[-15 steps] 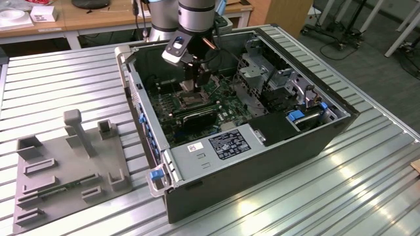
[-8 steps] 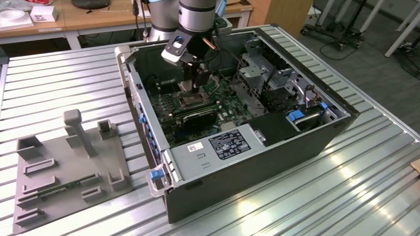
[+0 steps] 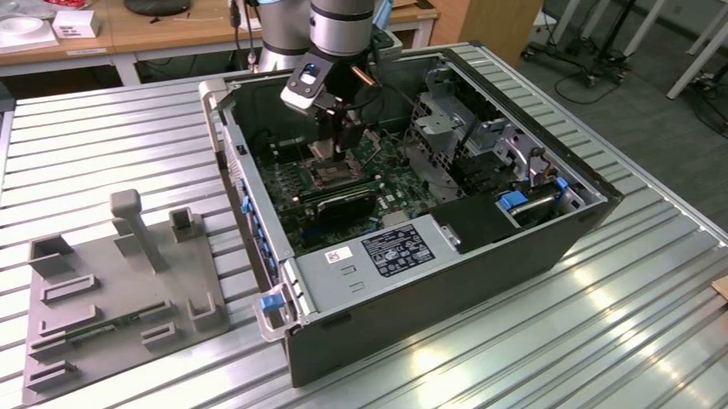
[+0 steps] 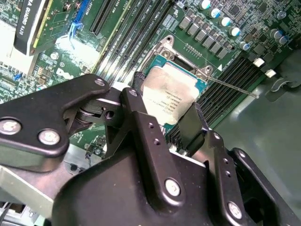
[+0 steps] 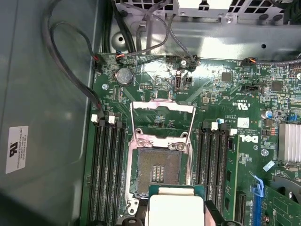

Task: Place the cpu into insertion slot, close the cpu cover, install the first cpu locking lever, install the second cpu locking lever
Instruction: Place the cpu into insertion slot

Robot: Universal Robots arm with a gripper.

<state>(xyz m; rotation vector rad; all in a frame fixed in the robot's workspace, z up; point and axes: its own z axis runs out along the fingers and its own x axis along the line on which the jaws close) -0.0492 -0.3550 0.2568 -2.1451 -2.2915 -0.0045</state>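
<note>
The cpu (image 4: 171, 96) is gripped by two opposite edges in the part-open end effector (image 4: 165, 95) and held flat with its pale lid upward. This is judged to be so that it can be lowered level into the slot (image 5: 160, 172). In the first wrist view the slot is seen bare, with its dark contact field exposed. The cpu is held over the slot's edge on the side away from the cover (image 5: 163, 105) and is not yet seated. The cover is tilted open on its hinge at the slot's far side, which leaves the slot free from above. A thin lever (image 4: 233, 88) is seen sticking out beside the slot. In the exterior view the arm (image 3: 341, 25) is angled steeply down into the open case (image 3: 455, 298), which is laid on its side on the worktop (image 3: 637, 324). The end effector is pointed down over the slot.
</note>
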